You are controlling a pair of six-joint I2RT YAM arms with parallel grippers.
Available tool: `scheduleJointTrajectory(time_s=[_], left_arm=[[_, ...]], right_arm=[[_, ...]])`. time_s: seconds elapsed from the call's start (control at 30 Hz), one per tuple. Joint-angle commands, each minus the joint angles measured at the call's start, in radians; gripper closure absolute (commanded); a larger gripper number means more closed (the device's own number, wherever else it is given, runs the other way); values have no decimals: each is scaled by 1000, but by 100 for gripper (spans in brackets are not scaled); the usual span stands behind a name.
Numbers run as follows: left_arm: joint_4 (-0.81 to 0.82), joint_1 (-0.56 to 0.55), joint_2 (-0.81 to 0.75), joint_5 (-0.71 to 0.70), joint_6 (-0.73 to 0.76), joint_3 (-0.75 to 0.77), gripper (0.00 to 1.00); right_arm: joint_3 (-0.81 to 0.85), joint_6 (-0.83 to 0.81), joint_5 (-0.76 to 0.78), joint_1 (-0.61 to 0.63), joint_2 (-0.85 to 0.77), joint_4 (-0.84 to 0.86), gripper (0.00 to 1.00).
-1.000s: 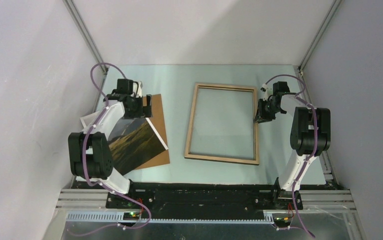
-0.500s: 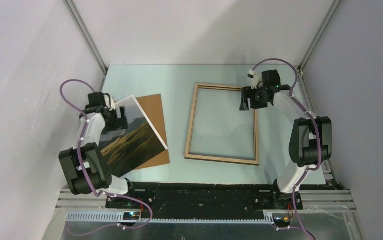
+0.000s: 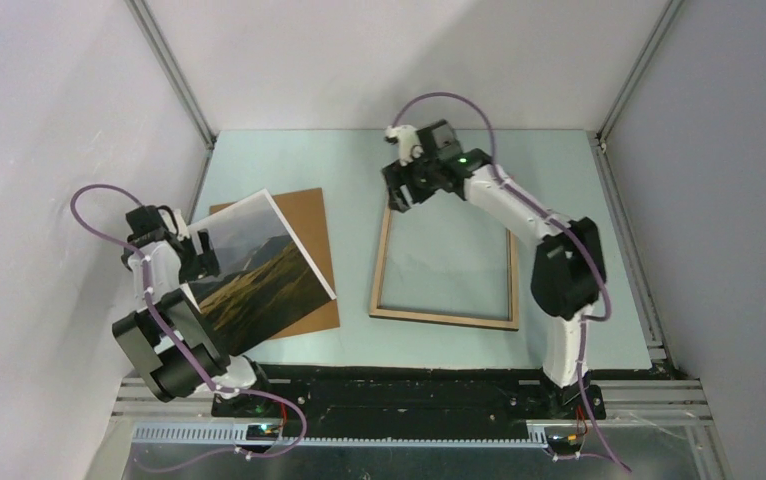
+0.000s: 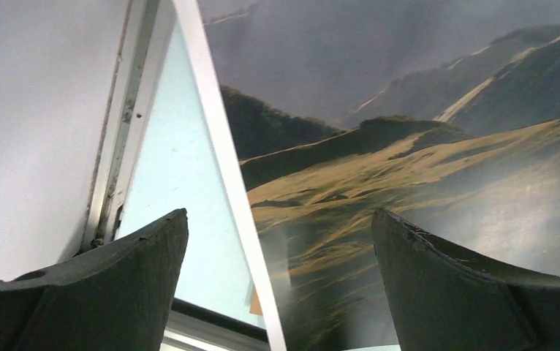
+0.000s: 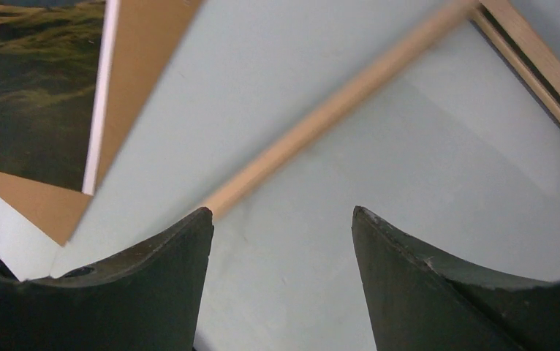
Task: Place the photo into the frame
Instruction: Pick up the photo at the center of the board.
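Glossy photo point(image 3: 249, 270); light-wood frame point(image 3: 446, 247).

The pale green table point(image 3: 359, 160) carries the frame point(image 3: 446, 317) (light-wood side up) and a brown backing panel point(image 3: 309, 215).

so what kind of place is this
Probably a robot lab cell: white walls on aluminium rails around a pale green table, left arm and right arm bolted at its near edge.

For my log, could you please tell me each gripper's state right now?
Left gripper: open, holding nothing.
Right gripper: open, holding nothing.
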Motion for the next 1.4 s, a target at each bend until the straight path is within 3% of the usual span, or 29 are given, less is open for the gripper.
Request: scheduleJointTrajectory(time_s=[0.0, 0.23, 0.6, 1.37], left_arm=[[-9, 54, 1, -5, 62, 6, 0], [-16, 108, 59, 9, 82, 3, 1], [-15, 170, 164, 66, 100, 8, 2], [-15, 169, 280, 238, 125, 15, 5]], right_arm=[[169, 3, -2, 103, 134, -59, 26], [410, 64, -51, 214, 342, -57, 26], [611, 180, -150, 317, 570, 9, 27], [666, 339, -281, 336, 708, 48, 31]])
